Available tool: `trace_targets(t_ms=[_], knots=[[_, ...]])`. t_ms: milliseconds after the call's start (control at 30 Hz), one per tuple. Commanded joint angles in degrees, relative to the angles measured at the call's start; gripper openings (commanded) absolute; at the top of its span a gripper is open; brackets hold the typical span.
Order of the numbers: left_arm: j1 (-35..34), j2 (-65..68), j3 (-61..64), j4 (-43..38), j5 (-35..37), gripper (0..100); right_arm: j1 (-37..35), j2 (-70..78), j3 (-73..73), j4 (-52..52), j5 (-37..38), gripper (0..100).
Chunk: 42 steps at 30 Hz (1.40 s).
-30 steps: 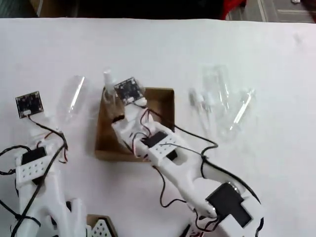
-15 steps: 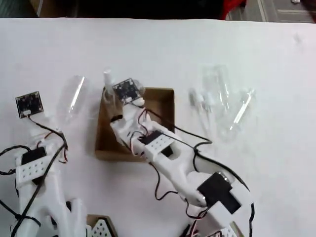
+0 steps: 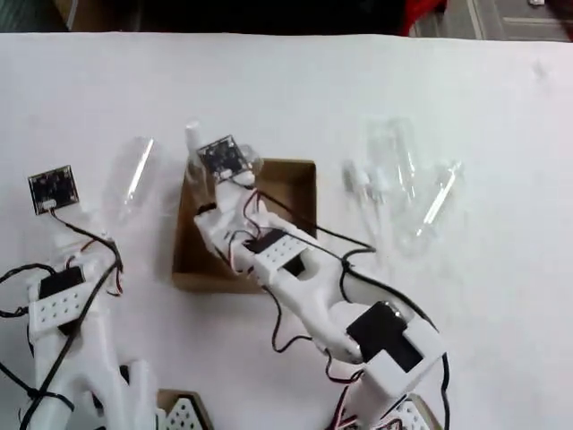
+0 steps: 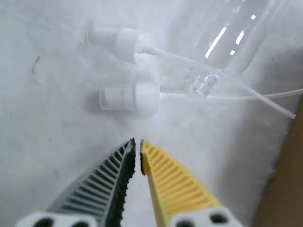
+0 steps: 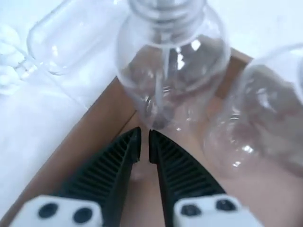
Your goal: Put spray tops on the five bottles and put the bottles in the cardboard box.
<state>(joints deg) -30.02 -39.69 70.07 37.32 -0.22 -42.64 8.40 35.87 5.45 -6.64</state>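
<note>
High view: the left arm is sitting at the table's (image 3: 358, 90) left edge, the left gripper (image 4: 138, 156) pressed together on nothing, two loose spray tops (image 4: 130, 97) lying just ahead; a clear uncapped bottle (image 3: 134, 170) is lying near the cardboard box (image 3: 291, 188); the right arm is covering the box, the right gripper (image 5: 144, 142) closed and empty, facing a transparent topped bottle (image 5: 168, 66) in the box corner; more clear bottles (image 3: 403, 188) are lying at right.

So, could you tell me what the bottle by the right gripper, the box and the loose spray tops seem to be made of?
The bottle: clear glossy plastic by the look, see-through with bright glints; glass is possible. The box: matte brown cardboard. The spray tops: opaque white plastic, probably, with thin clear tubes.
</note>
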Motion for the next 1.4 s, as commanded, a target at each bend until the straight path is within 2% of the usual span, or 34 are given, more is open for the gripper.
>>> trace_targets(t_ms=[0,267,433,767,867,1100,1367], knots=[[0.7,0.0,-0.4,-0.8,-0.4,2,0.7,-0.4,-2.5,0.2,-0.2,1.7],[0.7,0.0,-0.4,-0.8,-0.4,2,0.4,-0.9,-2.5,2.9,0.0,1.7],[0.7,0.0,-0.4,-0.8,-0.4,2,0.3,-8.1,-2.4,14.1,0.0,1.7],[0.7,0.0,-0.4,-0.9,-0.4,2,0.9,-31.5,-2.4,38.6,0.1,1.7],[0.7,0.0,-0.4,-0.9,-0.4,2,4.8,-36.4,-1.8,43.6,0.1,1.9],[0.7,0.0,-0.3,-0.9,-0.4,2,19.3,-45.1,7.8,40.8,-0.4,1.8],[0.7,0.1,-0.3,-0.9,-0.4,2,20.0,-51.7,28.9,17.1,0.0,1.9]])
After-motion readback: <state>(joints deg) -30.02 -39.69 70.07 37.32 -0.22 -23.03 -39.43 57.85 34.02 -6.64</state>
